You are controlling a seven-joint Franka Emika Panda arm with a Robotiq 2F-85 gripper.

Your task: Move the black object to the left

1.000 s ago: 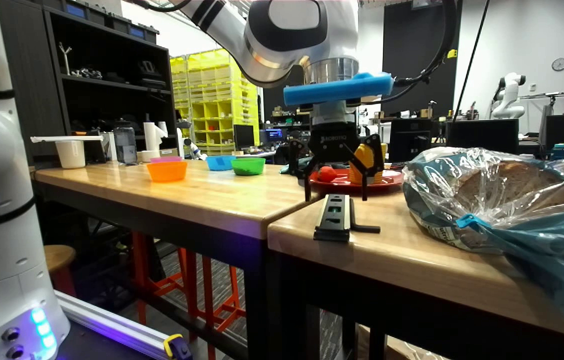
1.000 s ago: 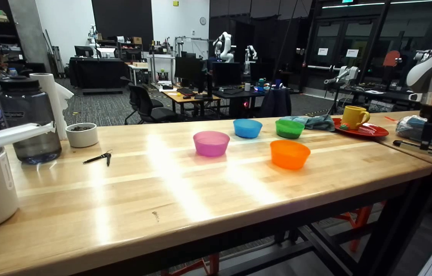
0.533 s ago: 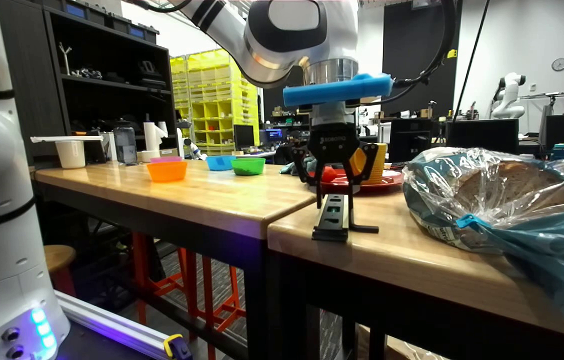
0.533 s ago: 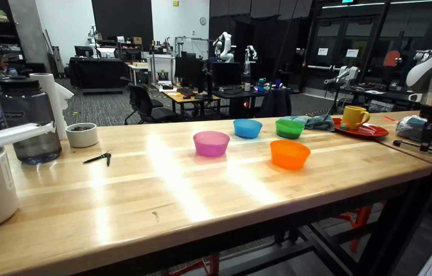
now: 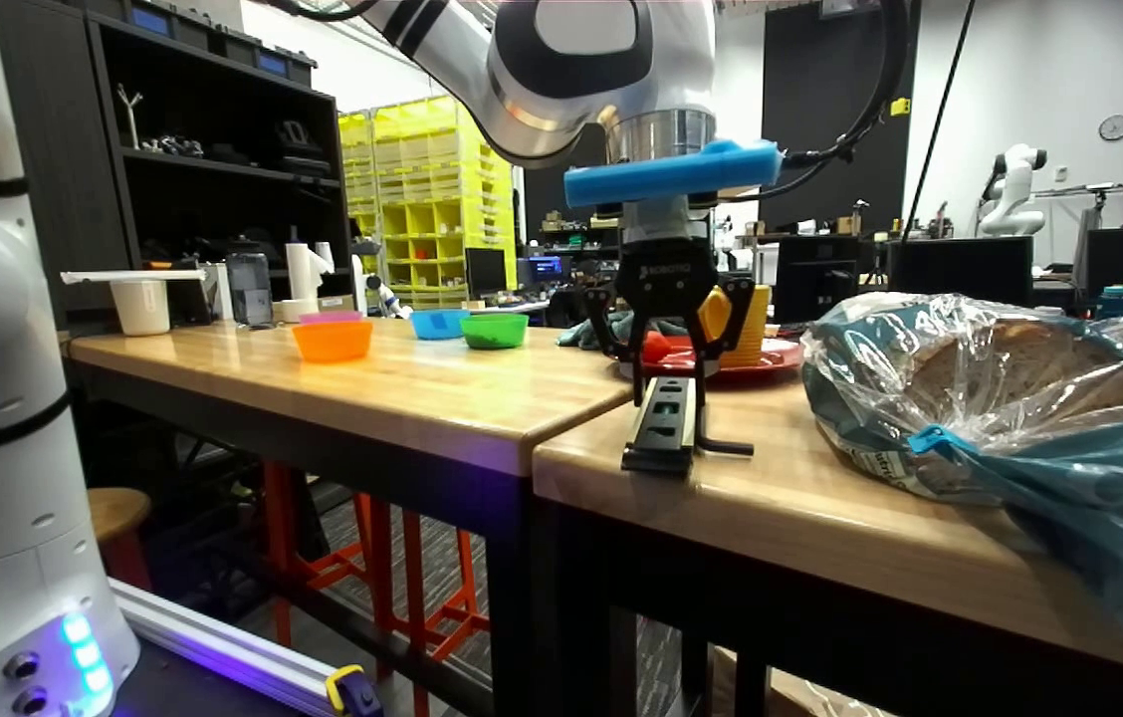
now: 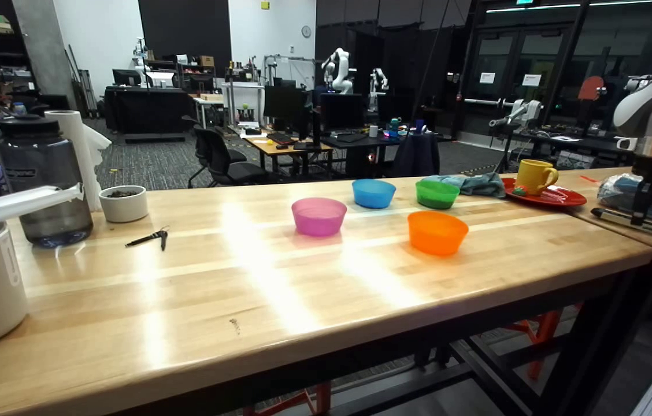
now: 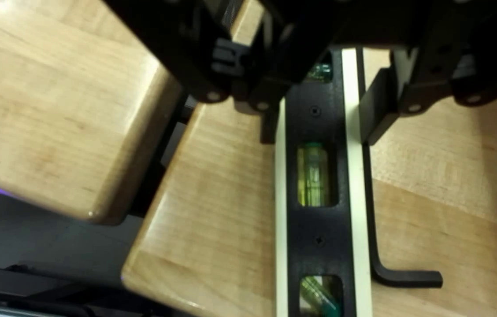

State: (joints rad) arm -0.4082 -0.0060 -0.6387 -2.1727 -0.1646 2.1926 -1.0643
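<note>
The black object appears to be a spirit level (image 5: 662,430) with pale edges and small vials. In the wrist view the level (image 7: 319,224) runs lengthwise between the fingers of my gripper (image 7: 319,140), which is shut on its two long sides. A black hex key (image 7: 409,278) lies along the level's right side, at the right finger; whether it is pinched too I cannot tell. In an exterior view my gripper (image 5: 669,396) points straight down over the far part of the level. The level (image 6: 618,219) also shows at the far right in an exterior view, low over the wood.
Behind the gripper is a red plate (image 5: 756,372) with a yellow mug (image 5: 750,324). A bagged loaf (image 5: 1000,398) lies to the right. Across a gap between tables stand orange (image 6: 437,232), pink (image 6: 319,216), blue (image 6: 373,193) and green (image 6: 437,194) bowls.
The fingers have come together onto the level's sides. Since then gripper, level and hex key have risen slightly.
</note>
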